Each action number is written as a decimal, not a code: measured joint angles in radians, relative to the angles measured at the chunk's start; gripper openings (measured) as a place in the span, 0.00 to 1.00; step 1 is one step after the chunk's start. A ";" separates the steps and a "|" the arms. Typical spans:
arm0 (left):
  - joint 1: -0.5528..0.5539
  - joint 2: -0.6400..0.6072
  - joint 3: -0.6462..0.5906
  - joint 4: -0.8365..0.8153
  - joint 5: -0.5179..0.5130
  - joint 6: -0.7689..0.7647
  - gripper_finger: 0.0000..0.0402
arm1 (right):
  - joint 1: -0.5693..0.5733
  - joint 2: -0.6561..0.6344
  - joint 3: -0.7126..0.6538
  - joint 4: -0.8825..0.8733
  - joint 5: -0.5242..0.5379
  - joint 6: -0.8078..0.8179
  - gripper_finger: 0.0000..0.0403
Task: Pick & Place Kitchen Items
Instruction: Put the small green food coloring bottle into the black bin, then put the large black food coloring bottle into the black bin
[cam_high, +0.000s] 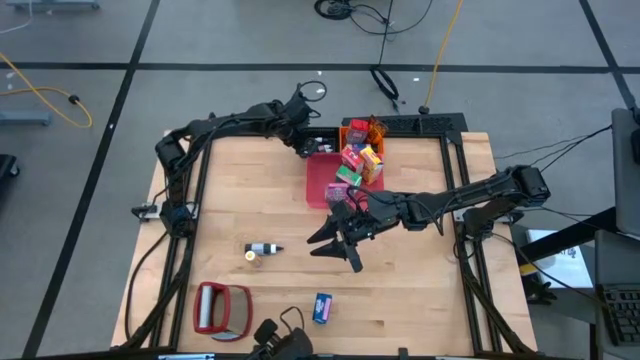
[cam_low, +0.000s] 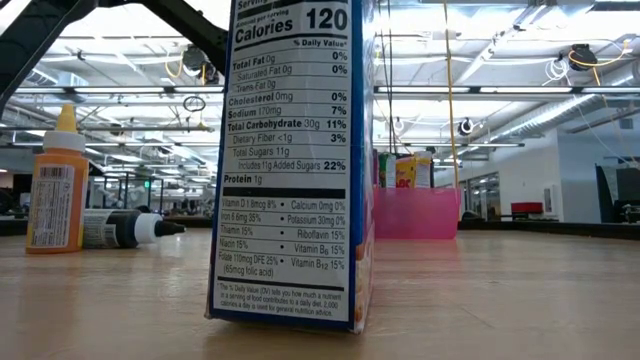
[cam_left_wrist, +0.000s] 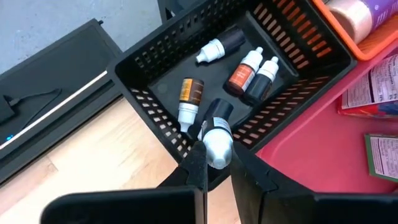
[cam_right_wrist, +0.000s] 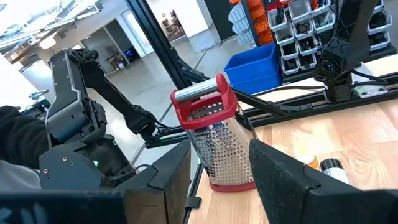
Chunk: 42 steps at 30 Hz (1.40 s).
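Holding several small bottles (cam_left_wrist: 242, 68), black basket (cam_left_wrist: 155, 56)

wide bare wood lay open across the table (cam_high: 420, 290) centre and near-right side. obstacles few there: two small bottles (cam_high: 263, 250) left of centre, blue packet (cam_high: 321, 307) near front edge, red-framed grater (cam_high: 222, 309) at front left. back middle crowded: pink tray (cam_high: 322, 183) packed with cartons (cam_high: 360, 160), black basket (cam_left_wrist: 155, 68) beside it holding small bottles, left gripper (cam_left_wrist: 214, 155) over its rim. right gripper (cam_high: 340, 240) hung over mid-table, partly blocking approach to tray.
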<state>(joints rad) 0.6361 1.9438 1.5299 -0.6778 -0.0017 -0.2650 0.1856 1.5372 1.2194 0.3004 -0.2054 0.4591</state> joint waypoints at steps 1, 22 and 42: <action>0.000 0.000 0.000 0.000 0.000 0.000 0.09 | 0.000 0.000 0.000 0.000 0.000 0.000 0.38; -0.021 0.000 0.000 -0.007 -0.086 -0.028 0.45 | 0.000 0.000 0.000 0.000 0.000 0.000 0.38; -0.052 -0.036 0.000 -0.382 -0.001 0.074 0.48 | 0.000 0.000 0.000 0.000 0.000 -0.003 0.38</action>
<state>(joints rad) 0.5842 1.9076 1.5299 -1.0603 -0.0029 -0.1909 0.1856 1.5372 1.2194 0.3004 -0.2058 0.4561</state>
